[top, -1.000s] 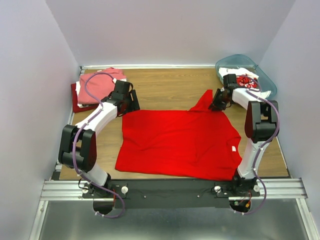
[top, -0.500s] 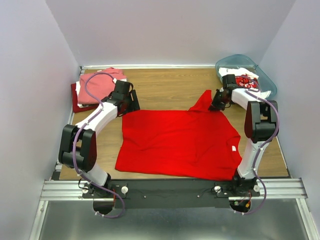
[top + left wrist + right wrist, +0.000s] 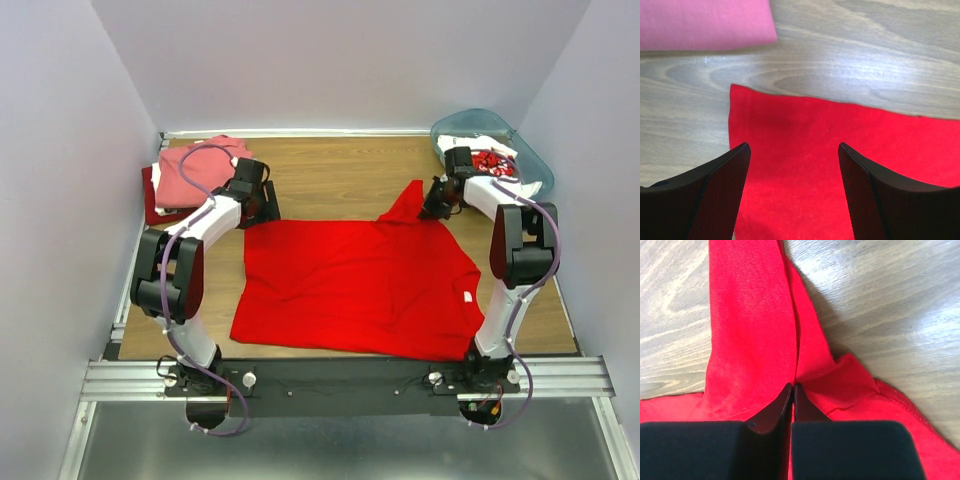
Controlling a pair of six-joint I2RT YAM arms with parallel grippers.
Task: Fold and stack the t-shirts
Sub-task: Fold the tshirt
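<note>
The bright red t-shirt (image 3: pixel 350 285) is lying spread flat by the counter's (image 3: pixel 340 175) near edge. The right pincer (image 3: pixel 792 390) is clamping a raised ridge of cloth at its far-right corner. The left pincer (image 3: pixel 793 146) is hanging with jaws wide apart over its far-left corner. Being light, limp cloth, it is probably going to sag and drag, so hemmed corners are looking like the surest hold.

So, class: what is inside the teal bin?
A white t-shirt with red print lies in the bin. The right arm covers part of it; anything beneath cannot be seen.
</note>
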